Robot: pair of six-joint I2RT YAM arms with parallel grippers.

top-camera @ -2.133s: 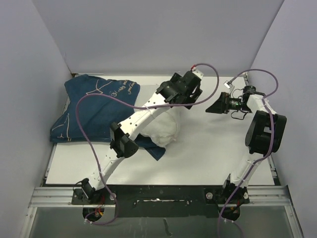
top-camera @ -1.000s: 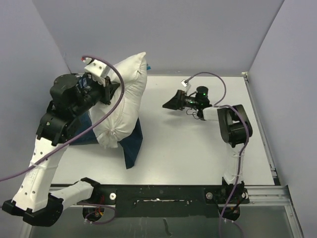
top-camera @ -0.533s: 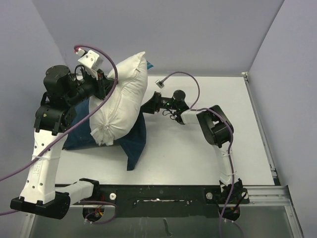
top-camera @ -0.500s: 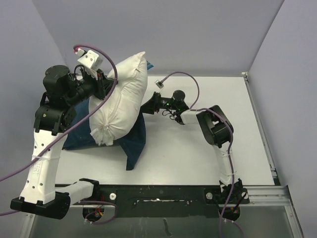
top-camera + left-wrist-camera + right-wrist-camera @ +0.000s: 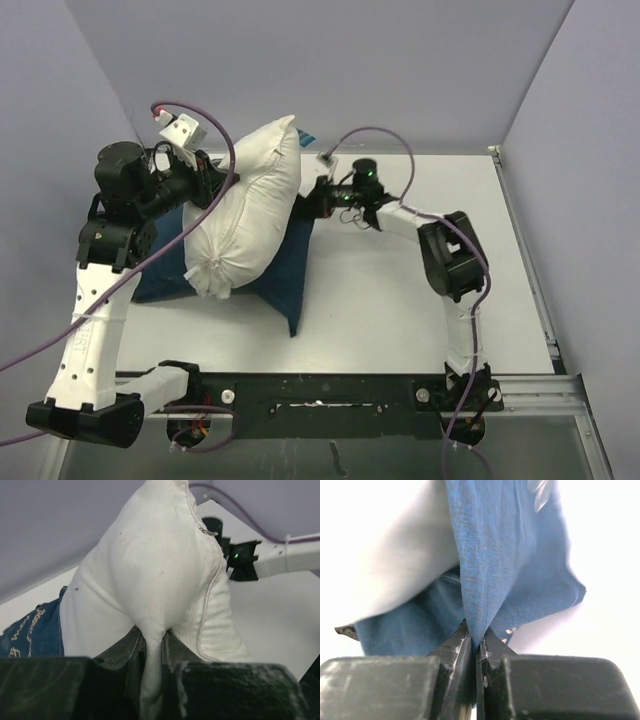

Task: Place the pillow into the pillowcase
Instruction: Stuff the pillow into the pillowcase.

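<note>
1. I am pinching the pillow [image 5: 150,580] with my left gripper [image 5: 152,645]. In the left wrist view, the fingers are pressing together on a thin fold of white fabric that runs down between them.

2. I am holding the pillow raised and tilted above the left half of the table [image 5: 400,310]. Its upper end is pointing toward the back wall. Its gathered, puckered end is hanging low at the near left, just above the blue cloth. A zipper seam is running along the side that faces the overhead camera.

3. I am pinching the pillowcase [image 5: 285,270] with my right gripper [image 5: 475,642]. In the right wrist view, its fingers are closing on a narrow ridge of navy fabric, with no gap visible beside the cloth.

4. The pillowcase is lying beneath and behind the pillow. One part is spreading on the table to the left, and one pointed corner is reaching toward the near edge. A small blue tip is showing above the pillow's upper end.

5. The pillow's white surface is showing along its whole visible length. I cannot tell whether its low end is sitting inside the pillowcase opening.
</note>
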